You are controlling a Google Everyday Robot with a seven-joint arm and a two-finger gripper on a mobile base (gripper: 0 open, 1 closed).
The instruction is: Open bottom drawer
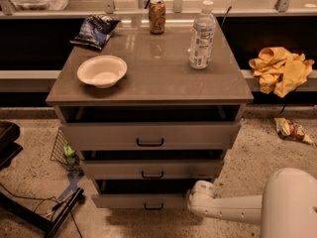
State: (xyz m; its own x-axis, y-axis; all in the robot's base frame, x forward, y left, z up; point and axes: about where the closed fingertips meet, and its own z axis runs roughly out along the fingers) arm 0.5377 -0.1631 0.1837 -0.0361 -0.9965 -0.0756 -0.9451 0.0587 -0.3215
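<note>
Grey-beige bottom drawer (119, 201) looks stiff, prob. light; we'd pull by its black bar handle (153, 207). Our hand (194, 196) sits at its rt edge; we can't tell its grip state.

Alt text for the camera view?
The robot's white claw sits at the right end of the grey-beige, black-handled bottom drawer, which is slightly pulled out. The grey cabinet top holds a white bowl, brown can and clear plastic bottle.

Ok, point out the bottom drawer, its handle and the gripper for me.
bottom drawer (119, 201): camera view, on the left half of its flat grey front.
handle (153, 207): camera view, on the middle of the small black bar.
gripper (197, 196): camera view, on the white tip at the drawer's right edge.
</note>
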